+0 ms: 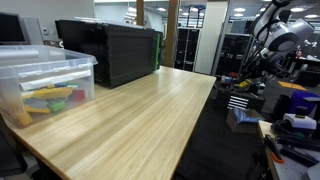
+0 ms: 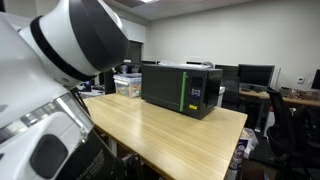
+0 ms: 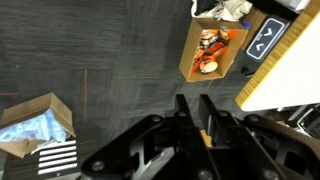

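Observation:
My gripper (image 3: 194, 115) points down at dark carpet beside the wooden table (image 1: 140, 120). Its two black fingers stand close together, nearly touching. A small yellow bit shows low between them; I cannot tell what it is. An open cardboard box (image 3: 210, 52) with orange things lies on the floor ahead of the fingers. Another cardboard box (image 3: 35, 125) with blue and white stuff lies off to the side. In an exterior view the arm (image 1: 275, 35) hangs past the table's far side. In an exterior view an arm link (image 2: 70, 40) fills the foreground.
A black microwave (image 1: 115, 50) stands on the table and shows in both exterior views (image 2: 182, 88). A clear plastic bin (image 1: 45, 85) with coloured items sits at the table's end (image 2: 127, 83). Desks, monitors and chairs (image 2: 255, 75) surround the table. Clutter lies on the floor (image 1: 240, 105).

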Robot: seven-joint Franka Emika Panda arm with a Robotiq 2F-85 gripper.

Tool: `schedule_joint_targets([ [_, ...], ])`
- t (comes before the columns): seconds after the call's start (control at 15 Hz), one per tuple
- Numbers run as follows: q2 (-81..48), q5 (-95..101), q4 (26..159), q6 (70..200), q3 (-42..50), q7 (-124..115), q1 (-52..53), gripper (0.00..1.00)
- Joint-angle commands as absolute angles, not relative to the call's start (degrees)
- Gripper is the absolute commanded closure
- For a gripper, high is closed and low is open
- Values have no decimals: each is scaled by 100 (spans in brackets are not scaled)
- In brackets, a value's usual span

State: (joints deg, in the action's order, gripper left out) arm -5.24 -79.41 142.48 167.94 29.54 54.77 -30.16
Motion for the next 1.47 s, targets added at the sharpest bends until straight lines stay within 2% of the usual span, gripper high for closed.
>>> schedule_joint_targets([
  [0.0,-448,-6813,14817,17852,2884,4554,-2674,49],
  [0.07,-434,-6549,14998,17931,2890,4352,-2566,85],
  [0.13,-312,-6475,15146,17816,2900,4297,-2502,87],
  [0.2,-246,-6339,15247,17693,2908,4197,-2424,95],
  [0.27,-287,-6136,15285,17629,2942,4114,-2368,98],
  [0.6,-551,-3495,15367,17103,2938,3470,-2438,98],
  [0.67,-528,-2918,15343,16966,3335,3275,-2108,98],
  [1.0,-71,-431,15058,16364,4037,2358,-1793,98],
  [1.4,971,229,14986,15329,3590,2613,-2152,99],
])
